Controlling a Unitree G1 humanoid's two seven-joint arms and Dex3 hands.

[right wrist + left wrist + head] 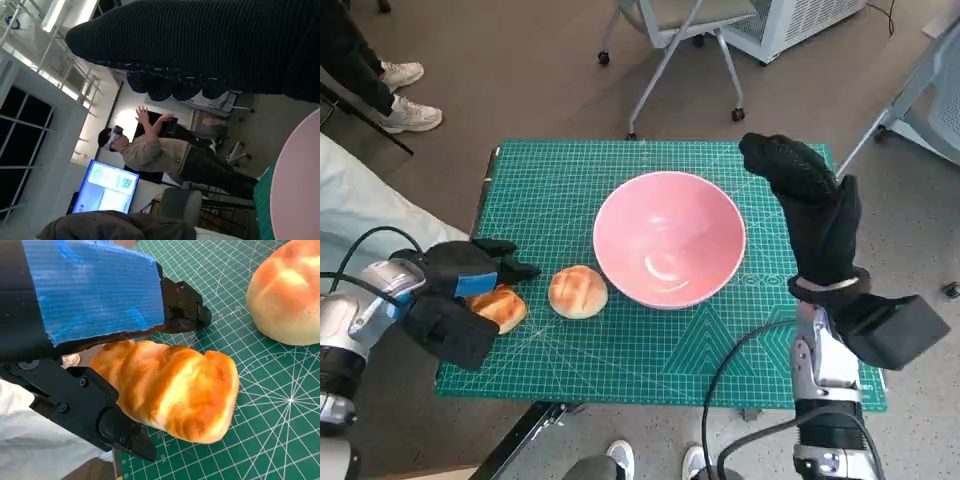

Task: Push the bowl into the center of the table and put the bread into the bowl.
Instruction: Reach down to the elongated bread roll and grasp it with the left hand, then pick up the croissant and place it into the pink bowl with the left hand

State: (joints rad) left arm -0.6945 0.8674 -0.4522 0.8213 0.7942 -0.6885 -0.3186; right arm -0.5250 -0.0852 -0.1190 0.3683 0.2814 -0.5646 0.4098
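The pink bowl (670, 240) stands empty near the middle of the green cutting mat (620, 350); its rim (295, 180) also edges the right wrist view. My gloved right hand (812, 205) is raised just off the bowl's right side, fingers stretched out and holding nothing. A round bun (578, 292) lies left of the bowl. Further left lies a long golden bread (501, 307), seen large in the left wrist view (175, 390). My left hand (460, 285) straddles that bread with its black fingers (185, 310) spread above and beside it, not closed on it. The round bun (287, 295) lies beyond.
The mat covers the small table, and the long bread lies near its left edge. A wheeled chair (685, 30) stands behind the table, and a person's shoes (405, 95) show at far left. A person (155, 152) with raised hands stands by a monitor (107, 187).
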